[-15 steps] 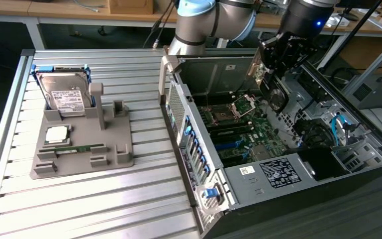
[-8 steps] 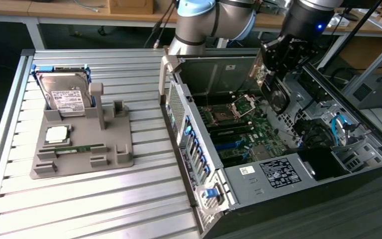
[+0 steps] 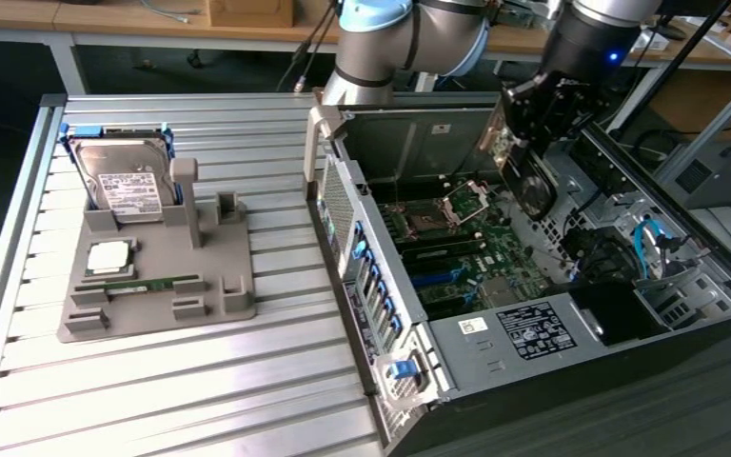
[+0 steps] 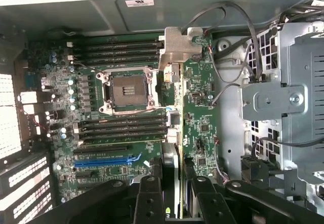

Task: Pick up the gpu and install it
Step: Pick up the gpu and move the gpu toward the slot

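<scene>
Black gripper (image 4: 174, 182) pinched narrow on gpu (image 4: 173, 128), card upright, edge-on btw fingers. We see it hanging above mobo (image 4: 126, 90) in open PC case (image 3: 467, 328), not seated. Farther off: hard drive (image 3: 130, 186) on grey tray (image 3: 149, 312).

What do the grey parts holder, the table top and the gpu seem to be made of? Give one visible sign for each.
Grey parts holder: probably plastic, matte, with blocky moulded shapes.
Table top: likely aluminium, pale ribbed slats with a soft sheen.
gpu: green circuit board with what looks like a silvery metal edge.
</scene>
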Robot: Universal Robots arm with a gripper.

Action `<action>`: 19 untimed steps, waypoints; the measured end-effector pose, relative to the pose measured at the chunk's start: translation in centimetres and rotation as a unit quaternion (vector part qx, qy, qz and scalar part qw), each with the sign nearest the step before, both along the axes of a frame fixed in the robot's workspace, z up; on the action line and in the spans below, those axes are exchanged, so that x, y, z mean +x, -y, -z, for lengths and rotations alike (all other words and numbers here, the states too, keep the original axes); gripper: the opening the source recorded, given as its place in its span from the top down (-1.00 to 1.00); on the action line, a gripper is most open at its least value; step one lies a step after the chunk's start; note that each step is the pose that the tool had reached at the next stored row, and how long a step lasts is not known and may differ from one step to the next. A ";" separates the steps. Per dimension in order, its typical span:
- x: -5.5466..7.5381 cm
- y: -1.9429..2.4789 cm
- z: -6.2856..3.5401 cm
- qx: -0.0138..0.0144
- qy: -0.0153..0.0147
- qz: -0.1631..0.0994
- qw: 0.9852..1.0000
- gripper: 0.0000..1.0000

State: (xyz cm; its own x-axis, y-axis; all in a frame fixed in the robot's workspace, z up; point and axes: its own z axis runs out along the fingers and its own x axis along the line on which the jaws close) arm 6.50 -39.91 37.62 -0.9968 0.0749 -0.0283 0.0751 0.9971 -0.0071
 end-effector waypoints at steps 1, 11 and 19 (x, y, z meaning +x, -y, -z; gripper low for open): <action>0.1 0.00 0.06 0.000 0.000 0.000 1.000 0.47; 0.9 0.00 0.69 0.000 0.000 0.000 1.000 0.47; 1.2 0.00 1.30 0.000 0.000 0.000 1.000 0.47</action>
